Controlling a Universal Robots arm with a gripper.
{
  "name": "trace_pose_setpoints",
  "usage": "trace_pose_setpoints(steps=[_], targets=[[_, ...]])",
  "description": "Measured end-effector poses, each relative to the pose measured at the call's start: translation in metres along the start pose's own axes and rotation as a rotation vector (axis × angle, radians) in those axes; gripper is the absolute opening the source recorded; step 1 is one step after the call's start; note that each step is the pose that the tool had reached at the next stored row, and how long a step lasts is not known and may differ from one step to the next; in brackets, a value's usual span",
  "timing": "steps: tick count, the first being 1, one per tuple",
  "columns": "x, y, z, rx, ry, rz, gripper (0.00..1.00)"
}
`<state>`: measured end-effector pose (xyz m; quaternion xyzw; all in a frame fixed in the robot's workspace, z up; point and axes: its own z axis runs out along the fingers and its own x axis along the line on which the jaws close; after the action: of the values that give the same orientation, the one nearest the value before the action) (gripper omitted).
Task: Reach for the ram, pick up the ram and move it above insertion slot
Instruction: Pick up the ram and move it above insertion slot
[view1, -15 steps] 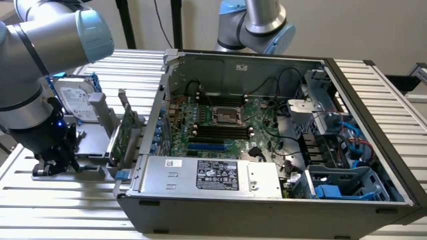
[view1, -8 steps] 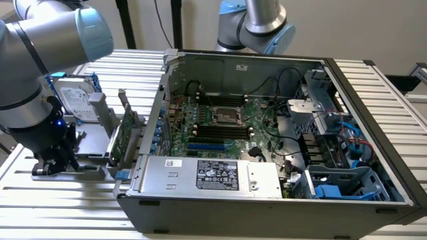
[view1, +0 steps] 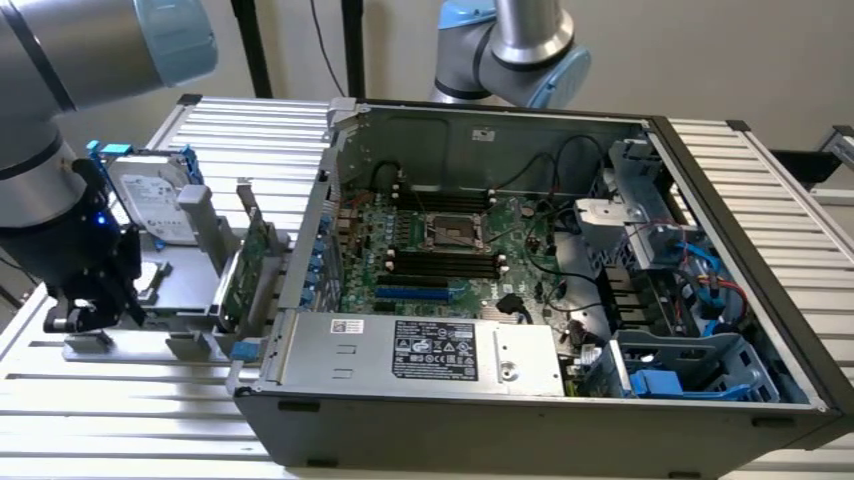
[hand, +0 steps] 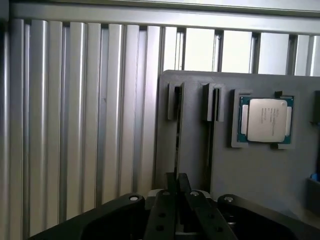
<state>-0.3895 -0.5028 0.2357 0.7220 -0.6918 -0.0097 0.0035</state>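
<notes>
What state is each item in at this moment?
computer case: open, motherboard exposed
hard drive: upright in the gray fixture
expansion card: upright on edge, between hard drive and case
processor: seated flat in a fixture recess
gripper: low over the gray fixture

I get free passage over the ridged desk (hand: 75, 125) beside the gray fixture (hand: 260, 170); the upright hard drive (view1: 150, 200) and expansion card (view1: 247, 270) stand before the computer case (view1: 534, 410).
</notes>
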Motion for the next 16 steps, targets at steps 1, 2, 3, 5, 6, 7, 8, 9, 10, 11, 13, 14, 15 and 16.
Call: trace_pose_setpoints(steps=[1, 2, 3, 5, 6, 7, 8, 9, 10, 11, 13, 14, 15, 16], targets=[[0.0, -0.0002, -0.0045, 0.0, 0.0, 0.0, 0.13], [0.0, -0.0006, -0.009, -0.0002, 0.0001, 0.0, 0.13], [0.0, -0.0011, -0.0135, -0.0001, 0.0, 0.0, 0.13], [0.0, -0.0026, -0.0228, -0.0001, 0.0001, -0.001, 0.13], [0.0, -0.0035, -0.0274, -0.0001, 0.0001, -0.001, 0.13], [0.0, -0.0046, -0.0318, 0.0, 0.0, -0.002, 0.13], [0.0, -0.0057, -0.0364, -0.0001, 0.0001, -0.003, 0.13], [0.0, -0.0069, -0.0409, -0.0001, 0.0001, -0.004, 0.13], [0.0, -0.0085, -0.0458, -0.0001, 0.0001, -0.006, 0.13], [0.0, -0.0099, -0.0504, -0.0002, 0.0002, -0.008, 0.13], [0.0, -0.0126, -0.0594, -0.0002, 0.0001, -0.011, 0.13], [0.0, -0.014, -0.0639, -0.0002, 0.0001, -0.013, 0.13], [0.0, -0.0154, -0.0684, -0.0002, 0.0002, -0.014, 0.13], [0.0, -0.0168, -0.0729, -0.0002, 0.0001, -0.016, 0.13]])
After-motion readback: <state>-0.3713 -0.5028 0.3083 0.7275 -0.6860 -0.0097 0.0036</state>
